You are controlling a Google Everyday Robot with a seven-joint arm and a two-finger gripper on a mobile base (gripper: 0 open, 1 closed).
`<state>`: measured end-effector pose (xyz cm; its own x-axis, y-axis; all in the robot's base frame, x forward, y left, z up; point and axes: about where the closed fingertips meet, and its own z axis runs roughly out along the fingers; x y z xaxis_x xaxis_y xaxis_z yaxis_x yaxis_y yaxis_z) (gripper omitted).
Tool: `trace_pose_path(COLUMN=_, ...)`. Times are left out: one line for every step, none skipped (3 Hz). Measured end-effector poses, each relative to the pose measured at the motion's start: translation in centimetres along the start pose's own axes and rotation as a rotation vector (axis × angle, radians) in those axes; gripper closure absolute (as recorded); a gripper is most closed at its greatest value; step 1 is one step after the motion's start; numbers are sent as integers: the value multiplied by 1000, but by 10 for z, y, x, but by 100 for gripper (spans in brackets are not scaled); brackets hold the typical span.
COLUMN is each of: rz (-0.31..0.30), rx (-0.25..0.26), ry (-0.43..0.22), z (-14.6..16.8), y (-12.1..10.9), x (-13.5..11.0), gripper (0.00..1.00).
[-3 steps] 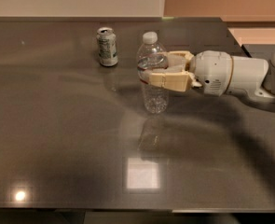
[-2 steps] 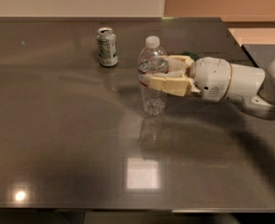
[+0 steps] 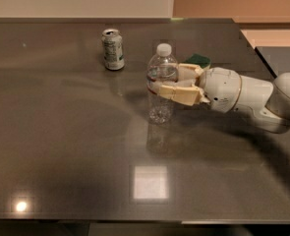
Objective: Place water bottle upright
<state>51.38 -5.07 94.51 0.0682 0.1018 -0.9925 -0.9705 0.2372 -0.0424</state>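
The water bottle [image 3: 161,85] is a clear ribbed bottle with a white cap and a coloured label band. It is upright near the middle of the dark table [image 3: 61,132], its base at or just above the surface. My gripper [image 3: 164,80] reaches in from the right and is shut on the bottle at label height. One cream finger [image 3: 176,92] lies across its near side and the other is behind it. The white arm [image 3: 243,97] extends to the right edge.
A short silver-green drink can [image 3: 113,49] stands upright at the back, left of the bottle. A green object [image 3: 198,59] lies behind the gripper. The table's right edge is near the arm, and a light wall runs along the back.
The bottle and my gripper have moved slightly lower towards the table. The grip stays the same and the can has not moved.
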Motion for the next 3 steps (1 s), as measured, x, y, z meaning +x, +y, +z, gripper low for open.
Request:
trace_pose_path(rz=5, rx=-1, ry=-8, z=-2, y=-1, x=4, gripper=100)
trace_pose_path(rz=12, rx=1, ry=-14, z=-3, y=-3, x=8, gripper=84)
trace_pose_path(rz=19, rx=6, ry=-13, z=-4, y=-4, x=11, gripper=59)
